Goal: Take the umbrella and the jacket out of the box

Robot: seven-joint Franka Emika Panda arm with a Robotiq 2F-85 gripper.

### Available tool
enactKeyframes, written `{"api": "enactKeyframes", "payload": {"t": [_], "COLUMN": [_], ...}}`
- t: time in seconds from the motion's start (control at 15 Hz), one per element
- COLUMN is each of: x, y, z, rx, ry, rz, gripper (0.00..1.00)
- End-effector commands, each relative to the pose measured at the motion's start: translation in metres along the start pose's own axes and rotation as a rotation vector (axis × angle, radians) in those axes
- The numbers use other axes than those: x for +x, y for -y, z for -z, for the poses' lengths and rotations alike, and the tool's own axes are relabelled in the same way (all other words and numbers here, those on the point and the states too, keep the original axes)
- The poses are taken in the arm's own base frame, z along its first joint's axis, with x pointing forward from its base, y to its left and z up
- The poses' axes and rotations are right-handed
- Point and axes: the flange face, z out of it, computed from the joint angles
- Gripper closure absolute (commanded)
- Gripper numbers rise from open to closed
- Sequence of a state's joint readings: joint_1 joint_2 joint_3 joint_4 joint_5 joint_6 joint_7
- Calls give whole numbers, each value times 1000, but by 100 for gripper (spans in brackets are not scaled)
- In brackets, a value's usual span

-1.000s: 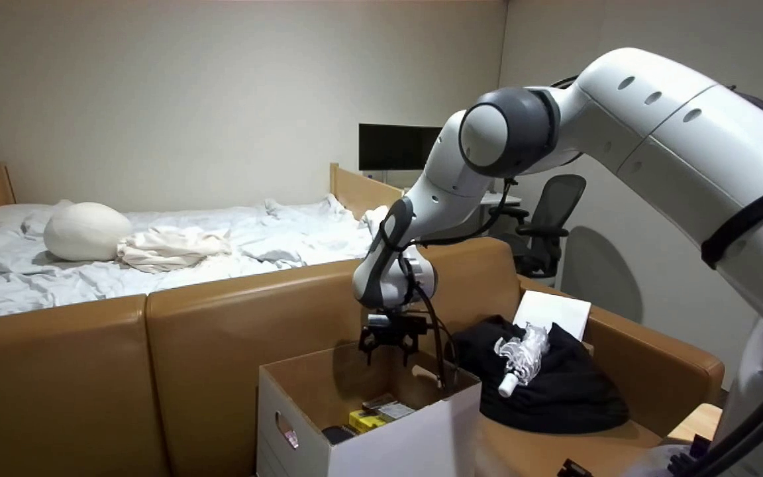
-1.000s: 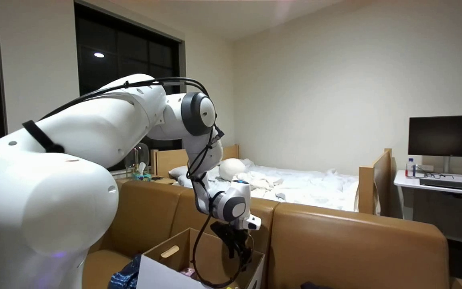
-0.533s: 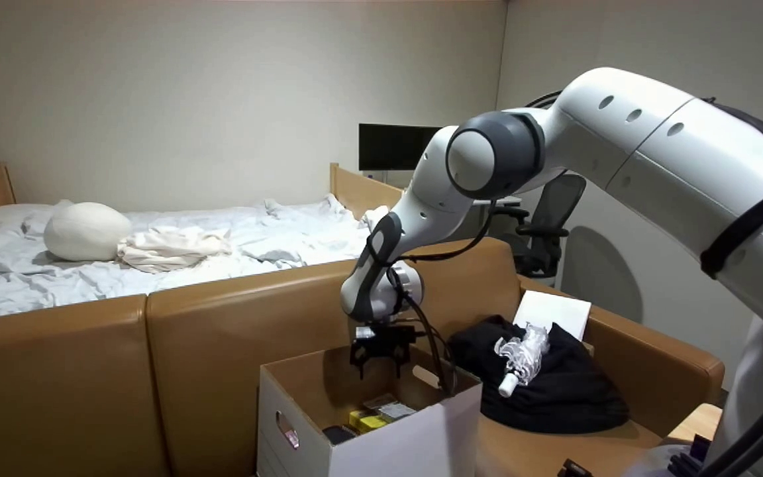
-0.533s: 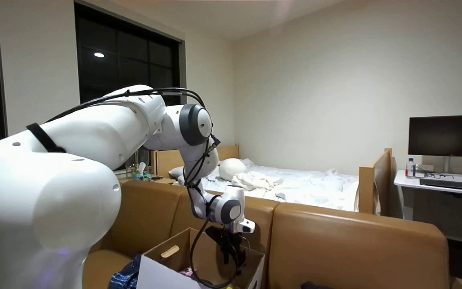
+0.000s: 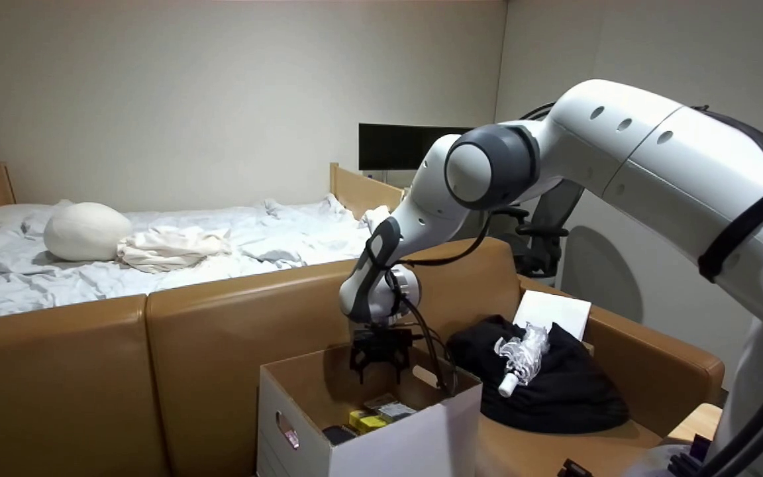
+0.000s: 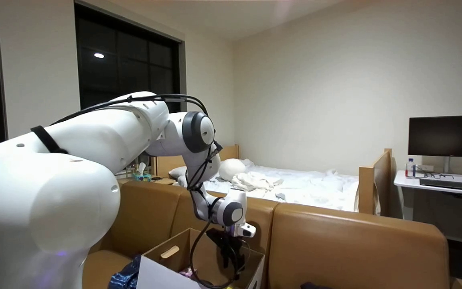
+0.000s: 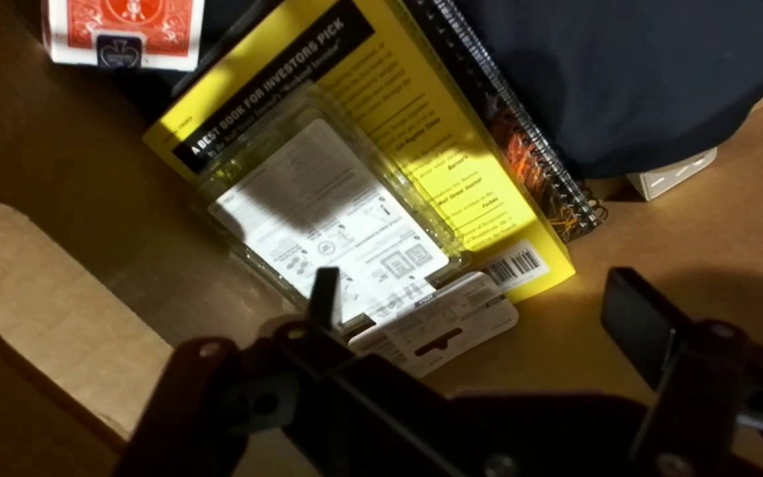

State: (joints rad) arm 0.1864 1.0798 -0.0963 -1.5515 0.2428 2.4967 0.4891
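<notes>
In an exterior view the umbrella [image 5: 528, 354], clear plastic with a white handle, lies on top of the jacket [image 5: 567, 401]. That black heap rests on the sofa seat beside the box [image 5: 408, 440]. White outside and brown inside, the box [image 6: 163, 275] shows in both exterior views. My gripper [image 5: 379, 377] points down over its opening, near the far wall. In the wrist view the gripper [image 7: 474, 291] is open, its fingers wide apart and nothing between them. Below it lie a yellow book [image 7: 487, 218] and a clear plastic package [image 7: 368, 258] inside the box.
Also in the box are a red card deck [image 7: 131, 33], a spiral notebook [image 7: 520, 159] and dark cloth [image 7: 633, 73]. Directly behind the box rises the sofa backrest [image 5: 242, 338]. A white sheet [image 5: 554, 311] leans behind the jacket. Blue fabric [image 6: 126, 277] lies beside the box.
Over the last second the arm has come down and my gripper has sunk closer to the box, with hardly any motion lately. Umbrella and jacket have not moved.
</notes>
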Motion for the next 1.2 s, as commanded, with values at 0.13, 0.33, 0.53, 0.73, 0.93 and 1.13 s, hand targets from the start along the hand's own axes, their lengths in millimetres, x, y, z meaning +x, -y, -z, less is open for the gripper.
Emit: {"api": "enactKeyframes", "payload": {"t": [0.13,0.33,0.53,0.73,0.93,1.13], "x": [-9,-12,-15,-4,7,17], "y": [-1,-12,-19,-21,-24,-29], "z": [-24,-40,-52,-52,-50,-52], "rx": [73,134,189,263,309,288], "ry": [149,192,212,182,146,125], "rz": [-182,-305,-432,-556,-679,-757], "gripper": [0,0,0,0,0,0]}}
